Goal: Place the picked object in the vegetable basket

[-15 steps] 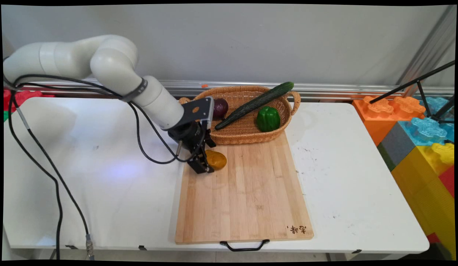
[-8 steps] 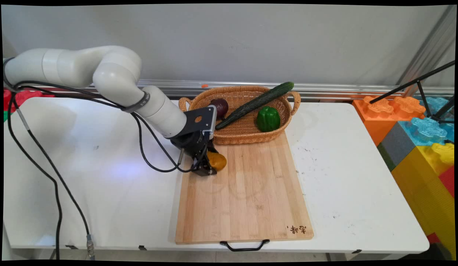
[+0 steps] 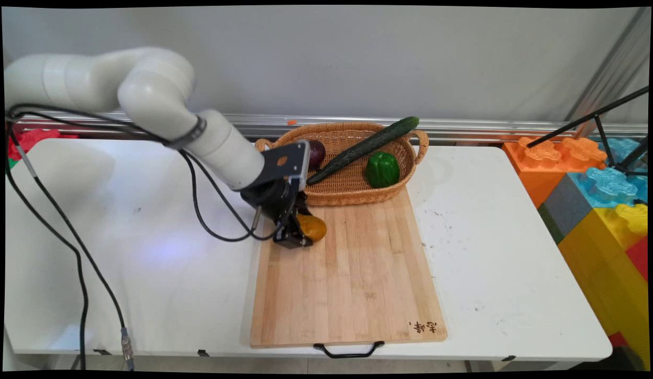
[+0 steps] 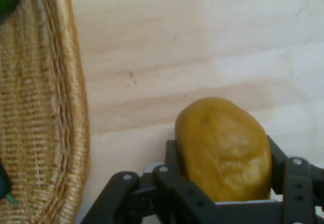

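My gripper (image 3: 300,237) clamped the yellow potato (image 4: 223,148) above the cutting board (image 3: 353,284) (wicker basket (image 3: 353,189) just beside).

Wicker basket (image 3: 353,192) with cucumber (image 3: 364,149), green pepper (image 3: 382,169) (purple onion (image 3: 317,153) too), behind cutting board (image 3: 353,279)

From above the tabletop's (image 3: 490,252) near side we look down across it toward the wall. Riding the hand, we look closely along the claw (image 4: 223,183). Both views share the board (image 3: 358,273) beside the basket (image 3: 353,187).
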### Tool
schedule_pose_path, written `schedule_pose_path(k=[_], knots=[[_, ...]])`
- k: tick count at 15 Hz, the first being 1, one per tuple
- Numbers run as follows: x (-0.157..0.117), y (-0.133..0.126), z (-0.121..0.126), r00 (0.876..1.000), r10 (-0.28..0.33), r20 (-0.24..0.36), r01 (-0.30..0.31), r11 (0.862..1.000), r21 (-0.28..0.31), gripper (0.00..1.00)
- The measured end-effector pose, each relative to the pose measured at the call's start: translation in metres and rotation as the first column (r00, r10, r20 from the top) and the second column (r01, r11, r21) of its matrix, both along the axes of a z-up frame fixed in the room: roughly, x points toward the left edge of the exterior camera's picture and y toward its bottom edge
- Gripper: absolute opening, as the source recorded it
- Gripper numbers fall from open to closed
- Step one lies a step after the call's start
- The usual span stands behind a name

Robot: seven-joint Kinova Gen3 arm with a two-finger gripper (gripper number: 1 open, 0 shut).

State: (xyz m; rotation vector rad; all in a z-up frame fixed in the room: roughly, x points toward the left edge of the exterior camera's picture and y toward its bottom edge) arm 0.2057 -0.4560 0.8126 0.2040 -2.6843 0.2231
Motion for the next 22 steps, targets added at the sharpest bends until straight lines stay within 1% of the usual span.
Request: schedule_pose_path(k=[2, 4, 6, 8, 10, 12, 15, 18, 22], knots=[[-0.004, -0.001, 0.022, 1.000, 0.005, -0.030, -0.005, 1.000, 0.006, 0.00], [-0.011, -0.005, 0.044, 0.997, 0.027, -0.066, -0.026, 1.000, 0.004, 0.00], [-0.018, -0.010, 0.058, 0.995, 0.040, -0.091, -0.040, 0.999, -0.001, 0.00], [-0.029, -0.022, 0.073, 0.992, 0.049, -0.114, -0.053, 0.998, -0.035, 0.00], [-0.036, -0.035, 0.079, 0.992, 0.047, -0.118, -0.057, 0.995, -0.079, 0.00], [-0.044, -0.053, 0.082, 0.993, 0.044, -0.109, -0.060, 0.988, -0.144, 0.00], [-0.046, -0.076, 0.075, 0.995, 0.066, -0.073, -0.080, 0.976, -0.205, 0.00], [-0.043, -0.091, 0.059, 0.994, 0.103, -0.023, -0.106, 0.970, -0.217, 0.00], [-0.042, -0.104, 0.039, 0.989, 0.145, 0.023, -0.137, 0.966, -0.217, 0.00]])
